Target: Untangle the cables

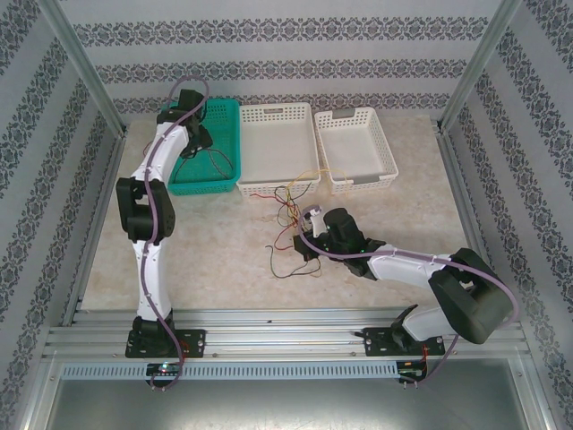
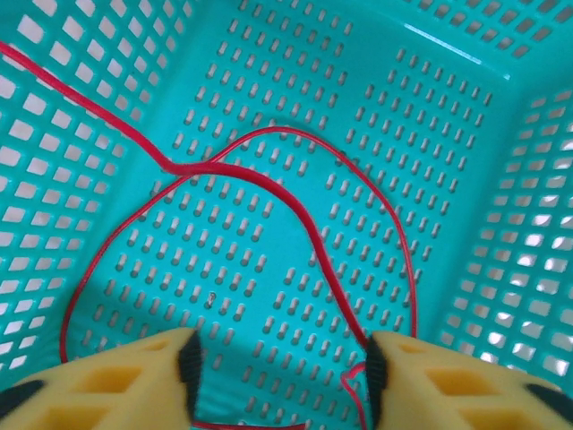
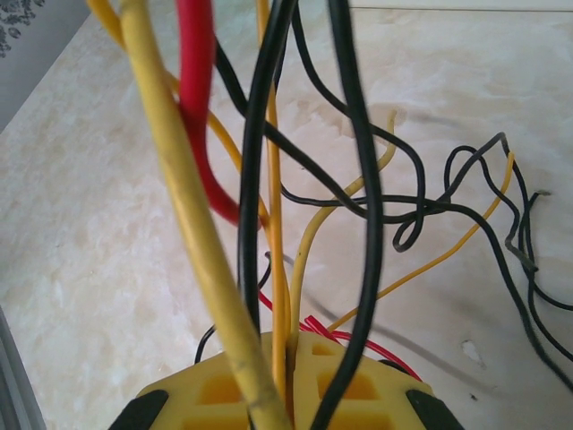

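Observation:
A tangle of red, yellow and black cables [image 1: 288,202] lies on the table in front of the white baskets. My right gripper [image 1: 304,235] sits at the tangle's near side. In the right wrist view the right gripper [image 3: 288,358] is shut on thin yellow cables [image 3: 273,233], which rise from the seam between its fingers. A thick yellow strand [image 3: 179,206], a red one [image 3: 201,116] and black ones [image 3: 363,179] cross in front. My left gripper [image 1: 199,134] hangs inside the teal basket [image 1: 228,148]. There the left gripper [image 2: 282,376] is open above a looping red cable [image 2: 269,184] that runs past its right finger [image 2: 448,381].
Two white baskets [image 1: 276,112] [image 1: 356,115] stand side by side to the right of the teal one at the table's back. More black and yellow strands [image 3: 483,215] trail over the marble tabletop [image 3: 89,269] toward the front. Metal frame posts line the table's sides.

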Controlling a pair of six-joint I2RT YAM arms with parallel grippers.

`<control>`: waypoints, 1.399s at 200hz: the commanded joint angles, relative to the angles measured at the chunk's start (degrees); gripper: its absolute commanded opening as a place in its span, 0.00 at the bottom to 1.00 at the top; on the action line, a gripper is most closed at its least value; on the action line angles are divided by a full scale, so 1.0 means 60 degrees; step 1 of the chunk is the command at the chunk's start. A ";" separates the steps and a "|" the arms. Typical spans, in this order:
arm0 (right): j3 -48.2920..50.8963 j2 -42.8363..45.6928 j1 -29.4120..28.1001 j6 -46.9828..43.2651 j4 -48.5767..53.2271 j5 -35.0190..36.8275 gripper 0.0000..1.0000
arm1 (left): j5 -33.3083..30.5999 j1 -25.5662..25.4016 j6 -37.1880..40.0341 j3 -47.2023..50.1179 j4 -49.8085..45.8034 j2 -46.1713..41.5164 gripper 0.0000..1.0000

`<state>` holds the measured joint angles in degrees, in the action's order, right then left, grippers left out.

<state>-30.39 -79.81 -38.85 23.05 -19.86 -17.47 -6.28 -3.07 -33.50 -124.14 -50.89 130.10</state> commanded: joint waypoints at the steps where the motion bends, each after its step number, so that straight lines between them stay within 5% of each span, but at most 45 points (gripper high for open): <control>1: -0.0289 0.0250 -0.0104 -0.0302 -0.0047 -0.0076 0.00 | -0.0256 -0.0147 0.0007 -0.0269 -0.0546 0.0190 0.45; 130: -0.0238 0.0425 -0.0146 -0.0318 -0.0072 -0.0105 0.00 | -0.0273 -0.0525 0.0272 -0.0184 -0.0541 -0.0029 0.00; 200: -0.0193 0.0541 -0.0161 -0.0310 -0.0074 -0.0101 0.00 | -0.0171 -0.0944 0.0397 -0.0370 -0.0596 -0.0711 0.00; 237: -0.0194 0.0545 -0.0175 -0.0321 -0.0104 -0.0145 0.00 | -0.0708 -0.0982 0.0471 -0.0030 -0.0364 -0.0993 0.47; 280: -0.0210 0.0536 -0.0226 -0.0332 -0.0104 -0.0207 0.00 | -0.1343 -0.0989 0.0456 -0.1083 -0.0805 -0.0083 0.66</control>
<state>-30.39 -77.56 -39.29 22.26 -19.51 -17.50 -10.37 -8.88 -31.33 -125.58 -52.51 126.32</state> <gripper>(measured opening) 0.075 0.639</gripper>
